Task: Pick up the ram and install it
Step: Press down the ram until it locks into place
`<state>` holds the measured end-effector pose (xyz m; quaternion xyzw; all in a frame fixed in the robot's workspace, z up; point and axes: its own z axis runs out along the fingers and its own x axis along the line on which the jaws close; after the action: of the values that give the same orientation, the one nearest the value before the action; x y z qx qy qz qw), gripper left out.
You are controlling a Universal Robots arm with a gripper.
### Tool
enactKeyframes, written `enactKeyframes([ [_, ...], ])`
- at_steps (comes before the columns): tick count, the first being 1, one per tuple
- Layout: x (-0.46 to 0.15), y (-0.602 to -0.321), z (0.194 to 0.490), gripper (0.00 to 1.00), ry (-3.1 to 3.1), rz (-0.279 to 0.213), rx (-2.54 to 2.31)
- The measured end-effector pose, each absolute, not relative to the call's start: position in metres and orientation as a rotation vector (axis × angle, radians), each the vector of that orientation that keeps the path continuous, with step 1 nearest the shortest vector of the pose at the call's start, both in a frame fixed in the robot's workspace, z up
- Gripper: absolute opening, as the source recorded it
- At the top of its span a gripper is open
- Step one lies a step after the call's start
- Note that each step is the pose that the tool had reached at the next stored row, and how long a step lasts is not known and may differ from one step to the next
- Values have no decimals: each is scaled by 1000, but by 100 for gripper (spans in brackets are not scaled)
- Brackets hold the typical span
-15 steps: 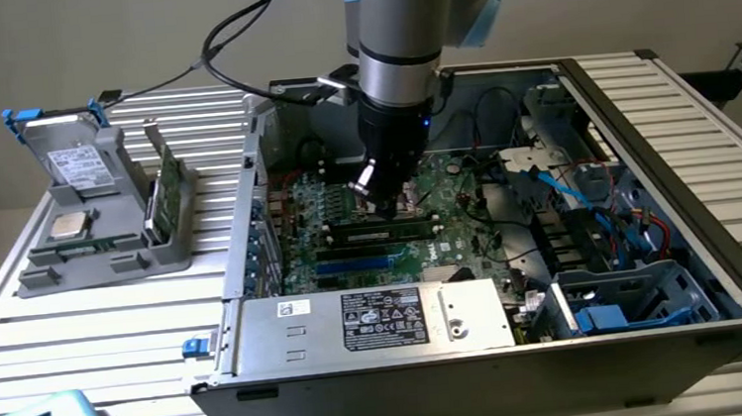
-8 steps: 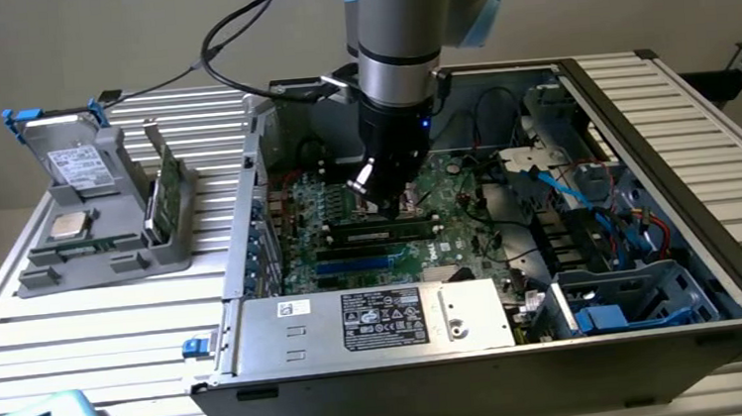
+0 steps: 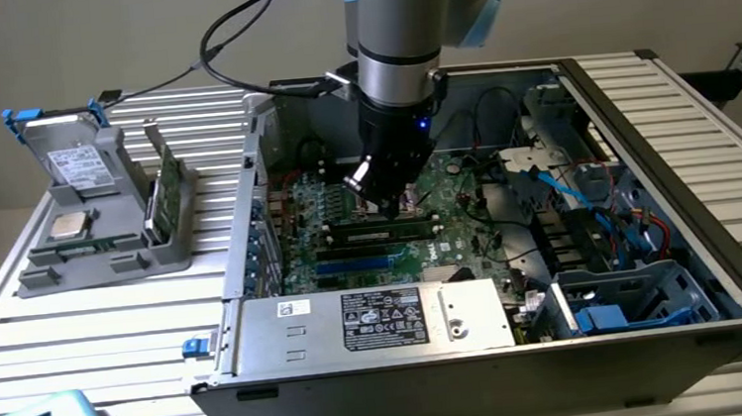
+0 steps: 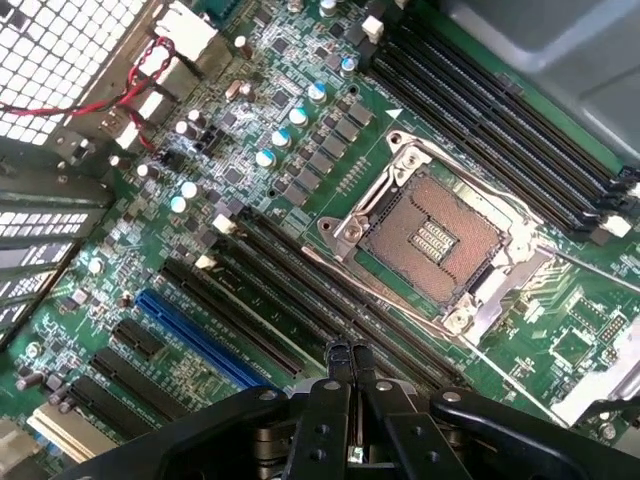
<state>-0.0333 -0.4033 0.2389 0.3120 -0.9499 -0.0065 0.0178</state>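
Note:
The ram (image 3: 380, 232), a long dark stick with a green edge, stands along a slot on the motherboard (image 3: 469, 185) inside the open computer case. My gripper (image 3: 389, 204) hangs just above and behind the ram, with its fingers pressed together and nothing between them. In the wrist view, the shut gripper (image 4: 350, 352) points down at the row of long black slots (image 4: 285, 315) beside the open CPU socket (image 4: 430, 235). Whether the tips touch the ram I cannot tell.
A grey power supply (image 3: 373, 319) lies at the case's front and a drive cage (image 3: 624, 297) with blue cables is at the exterior view's right. On the exterior view's left, a grey holder (image 3: 96, 245) on the slatted table carries a chip and upright green cards (image 3: 164, 189).

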Motion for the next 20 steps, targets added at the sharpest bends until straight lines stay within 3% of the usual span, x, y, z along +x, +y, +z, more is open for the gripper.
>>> enactKeyframes([
  [20, -33, -404, 239, 11, -3032, -25, 678],
])
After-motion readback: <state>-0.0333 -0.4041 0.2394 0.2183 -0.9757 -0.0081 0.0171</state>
